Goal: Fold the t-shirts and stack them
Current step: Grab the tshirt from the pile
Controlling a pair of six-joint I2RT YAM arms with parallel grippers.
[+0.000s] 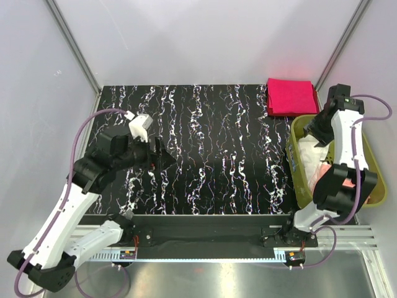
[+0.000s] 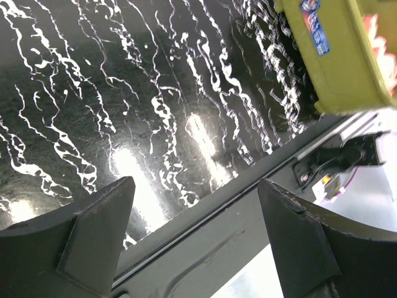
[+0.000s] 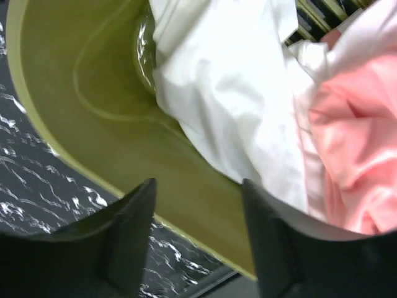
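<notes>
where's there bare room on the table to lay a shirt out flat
The black table is bare from the left tool across to the green bin, and back to the far edge. Crowded: the far right corner holds the folded red shirt, and the bin holds white cloth under the right tool.

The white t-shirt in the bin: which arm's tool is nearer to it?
Right. The right tool hangs over the yellow-green bin holding the white t-shirt; the left tool is far off above the table's left side.
</notes>
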